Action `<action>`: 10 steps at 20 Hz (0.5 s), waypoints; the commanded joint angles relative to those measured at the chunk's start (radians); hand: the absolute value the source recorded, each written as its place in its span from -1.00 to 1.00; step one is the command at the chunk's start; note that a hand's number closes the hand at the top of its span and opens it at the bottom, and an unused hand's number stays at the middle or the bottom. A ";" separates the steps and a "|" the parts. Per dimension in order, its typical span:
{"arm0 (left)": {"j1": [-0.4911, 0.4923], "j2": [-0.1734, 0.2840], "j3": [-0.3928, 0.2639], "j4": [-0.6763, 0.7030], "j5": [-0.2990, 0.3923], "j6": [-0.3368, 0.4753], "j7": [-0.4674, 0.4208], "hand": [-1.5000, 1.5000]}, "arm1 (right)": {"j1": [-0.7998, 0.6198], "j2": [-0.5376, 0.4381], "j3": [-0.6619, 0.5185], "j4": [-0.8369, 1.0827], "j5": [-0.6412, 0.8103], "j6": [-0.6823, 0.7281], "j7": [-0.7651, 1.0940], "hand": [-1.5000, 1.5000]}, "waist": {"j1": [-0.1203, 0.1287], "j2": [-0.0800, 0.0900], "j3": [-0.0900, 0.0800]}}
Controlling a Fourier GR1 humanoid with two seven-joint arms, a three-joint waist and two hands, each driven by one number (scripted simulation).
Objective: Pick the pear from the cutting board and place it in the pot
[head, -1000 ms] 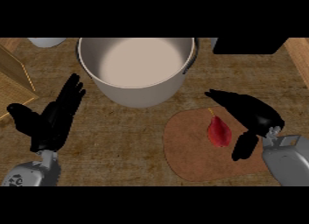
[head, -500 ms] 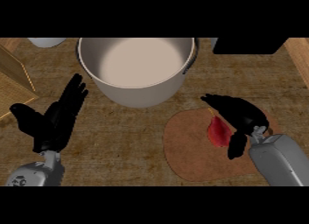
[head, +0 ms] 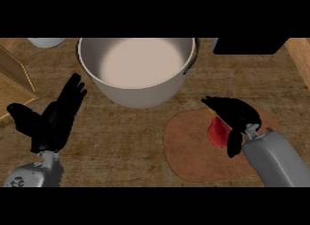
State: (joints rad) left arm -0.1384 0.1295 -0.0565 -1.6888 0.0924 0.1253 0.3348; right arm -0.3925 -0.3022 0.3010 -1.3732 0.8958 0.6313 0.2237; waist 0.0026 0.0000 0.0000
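My right hand [head: 233, 115] curls over the pear [head: 217, 131] on the cutting board [head: 186, 151] to grasp it; left hand [head: 50, 123] rests open.

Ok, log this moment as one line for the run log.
phase: grasping | right hand curled over red pear on cutting board | left hand open, resting at left | pot holds nothing

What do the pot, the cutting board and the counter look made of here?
Pot: likely metal or enamel, smooth pale grey with soft shading and a matte cream inside. Cutting board: probably wood, flat reddish-brown, no grain visible. Counter: wood-look, brown with streaky grain, matte.
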 commanded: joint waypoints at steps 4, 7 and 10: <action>0.054 -0.001 0.018 -0.023 0.012 -0.033 -0.013 0.00 | -0.026 0.036 -0.027 0.134 0.002 -0.060 -0.151 1.00 | 0.005 0.001 0.000; -0.018 -0.029 0.008 0.038 -0.021 -0.006 -0.009 0.00 | 0.020 0.029 -0.012 0.065 0.029 -0.114 -0.207 1.00 | -0.003 0.000 0.000; 0.044 -0.013 0.032 0.035 0.001 -0.055 -0.074 0.00 | 0.040 0.072 0.007 0.076 0.066 -0.153 -0.206 1.00 | 0.000 -0.001 0.000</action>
State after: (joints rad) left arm -0.1461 0.1162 -0.0305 -1.6475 0.0919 0.0953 0.3047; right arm -0.4009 -0.2673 0.2843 -1.2712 0.9324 0.5190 0.0328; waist 0.0022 -0.0019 -0.0025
